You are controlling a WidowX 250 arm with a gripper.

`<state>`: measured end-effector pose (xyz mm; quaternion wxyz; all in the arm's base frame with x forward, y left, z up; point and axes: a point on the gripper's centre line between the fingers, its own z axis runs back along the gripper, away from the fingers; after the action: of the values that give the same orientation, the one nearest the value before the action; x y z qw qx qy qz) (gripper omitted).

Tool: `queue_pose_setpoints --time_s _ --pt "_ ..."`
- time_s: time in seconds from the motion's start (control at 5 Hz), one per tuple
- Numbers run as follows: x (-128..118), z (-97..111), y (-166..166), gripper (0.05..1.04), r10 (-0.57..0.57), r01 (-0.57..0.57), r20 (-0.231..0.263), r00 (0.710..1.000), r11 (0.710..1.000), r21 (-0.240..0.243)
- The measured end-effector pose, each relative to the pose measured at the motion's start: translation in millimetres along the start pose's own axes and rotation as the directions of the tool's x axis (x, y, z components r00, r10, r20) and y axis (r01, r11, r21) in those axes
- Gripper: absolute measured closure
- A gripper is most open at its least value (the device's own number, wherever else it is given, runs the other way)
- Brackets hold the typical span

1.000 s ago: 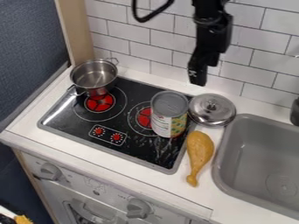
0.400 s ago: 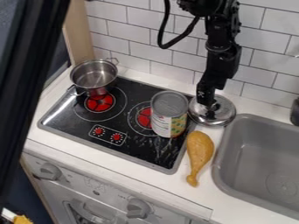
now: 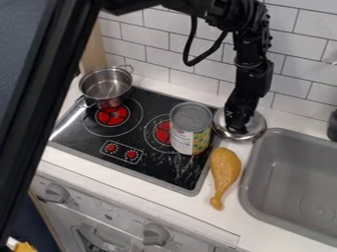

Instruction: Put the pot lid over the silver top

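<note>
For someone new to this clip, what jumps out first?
Most striking is the black gripper, down at the steel pot lid beside the sink. Next come the stove's glowing-red burners, one partly behind a big silver-topped can, and a toy drumstick on the counter.

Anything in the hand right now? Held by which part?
Can't tell. The hand is down over the middle of the pot lid, hiding any grip there.

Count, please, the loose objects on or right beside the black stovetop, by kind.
Silver metal pot: 1
Round silver metal lid: 1
Metal can with printed label: 1
Yellow-brown drumstick-shaped toy: 1
Total: 4
</note>
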<state>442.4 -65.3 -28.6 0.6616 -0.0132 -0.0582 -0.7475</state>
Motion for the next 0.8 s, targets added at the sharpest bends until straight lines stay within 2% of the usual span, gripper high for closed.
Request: queue_pose_setpoints --time_s 0.2,0.6,0.8 --pt "2.0 -0.3 0.8 0.137 -0.006 0.006 0.013 1.000 1.000 0.004" --pt "1.2 -0.1 0.5 0.690 -0.007 0.007 -0.001 1.000 1.000 0.010" --pt "1.8 0.7 0.1 0.800 -0.003 0.003 0.003 1.000 1.000 0.015"
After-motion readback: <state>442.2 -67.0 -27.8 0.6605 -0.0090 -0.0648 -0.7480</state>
